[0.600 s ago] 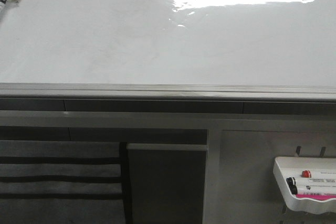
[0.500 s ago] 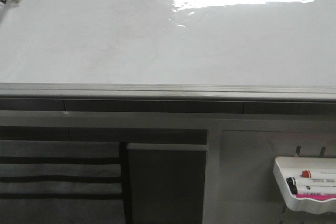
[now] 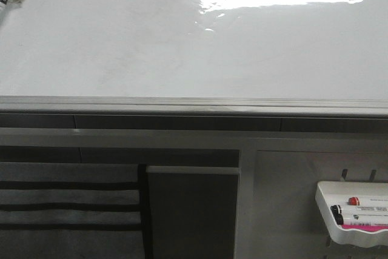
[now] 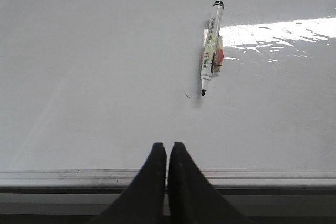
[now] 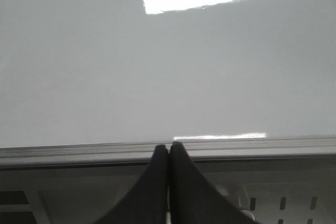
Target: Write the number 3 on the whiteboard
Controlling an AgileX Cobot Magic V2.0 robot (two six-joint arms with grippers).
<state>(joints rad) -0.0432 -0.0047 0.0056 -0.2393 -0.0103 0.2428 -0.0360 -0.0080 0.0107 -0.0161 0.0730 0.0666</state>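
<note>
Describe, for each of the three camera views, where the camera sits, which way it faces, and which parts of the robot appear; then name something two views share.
Front view: faces forward over the large glossy white whiteboard; small white marker tray at lower right; no robot part shows.
Left wrist view: on the left arm, facing the board; closed left end effector below a white-barrelled uncapped marker.
Right wrist view: on the right arm, facing the board's grey metal edge rail; closed right end effector.
Shared: all three show the whiteboard and rail.
</note>
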